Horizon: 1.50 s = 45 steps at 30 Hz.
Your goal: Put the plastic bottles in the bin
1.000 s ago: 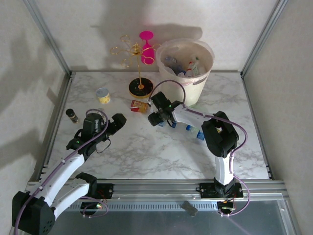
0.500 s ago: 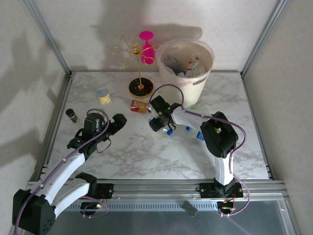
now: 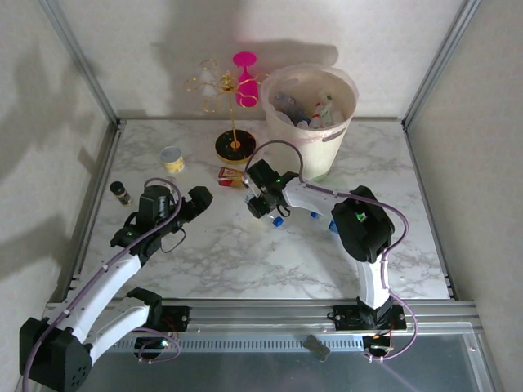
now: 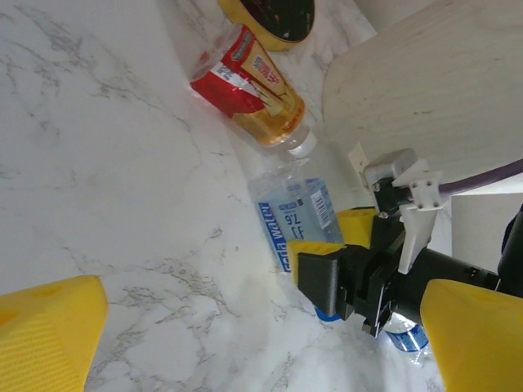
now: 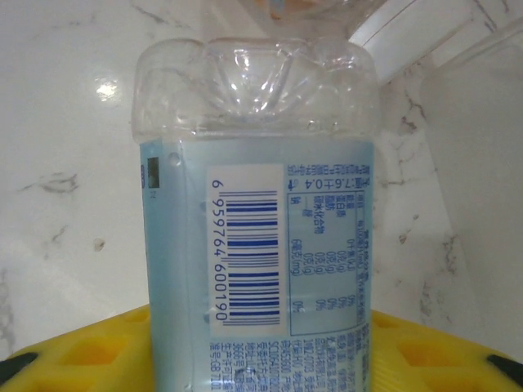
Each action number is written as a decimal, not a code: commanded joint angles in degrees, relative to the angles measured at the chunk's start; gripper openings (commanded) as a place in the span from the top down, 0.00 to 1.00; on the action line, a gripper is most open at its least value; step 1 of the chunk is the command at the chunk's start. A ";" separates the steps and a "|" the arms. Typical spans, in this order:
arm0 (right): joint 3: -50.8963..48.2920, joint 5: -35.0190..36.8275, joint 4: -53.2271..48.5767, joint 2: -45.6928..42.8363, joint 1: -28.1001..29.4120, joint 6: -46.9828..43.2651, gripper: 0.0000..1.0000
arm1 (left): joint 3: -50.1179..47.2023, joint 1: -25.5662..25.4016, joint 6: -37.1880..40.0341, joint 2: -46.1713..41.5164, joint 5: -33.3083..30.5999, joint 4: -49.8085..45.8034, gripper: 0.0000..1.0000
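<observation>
My right gripper [image 3: 260,201] is shut on a clear bottle with a blue label [image 5: 255,245], its blue cap [image 3: 277,220] pointing down near the marble. In the left wrist view, this bottle [image 4: 296,214] sits between the right gripper's yellow fingers [image 4: 320,249]. A red-labelled bottle [image 3: 231,175] of amber drink [image 4: 249,82] lies just behind it. Another blue-labelled bottle [image 3: 332,226] lies partly under the right arm. The cream bin [image 3: 310,106] holds several bottles. My left gripper [image 3: 200,198] is open and holds nothing, with its yellow pads [image 4: 45,327] wide apart, left of the held bottle.
A gold wire stand [image 3: 234,145] with a pink glass [image 3: 243,82] stands left of the bin. A yellow cup [image 3: 172,158] and a dark vial [image 3: 120,192] sit at the left. The bin wall [image 4: 433,82] rises close behind the bottles.
The right gripper has moved slightly down and closed further around the blue-labelled bottle. The left gripper has edged slightly right.
</observation>
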 commanded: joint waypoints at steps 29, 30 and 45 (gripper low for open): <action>5.94 -13.56 10.47 -37.54 -23.53 18.33 0.58 | 57.06 -15.24 12.97 33.71 -4.96 -4.69 0.06; 7.43 -14.00 11.73 -36.20 -24.77 19.48 0.58 | 56.62 -14.27 11.40 34.32 -3.37 -2.72 0.06; 38.22 -18.03 9.13 -5.65 -32.27 24.10 0.57 | 57.53 -11.33 8.88 39.08 0.49 2.51 0.07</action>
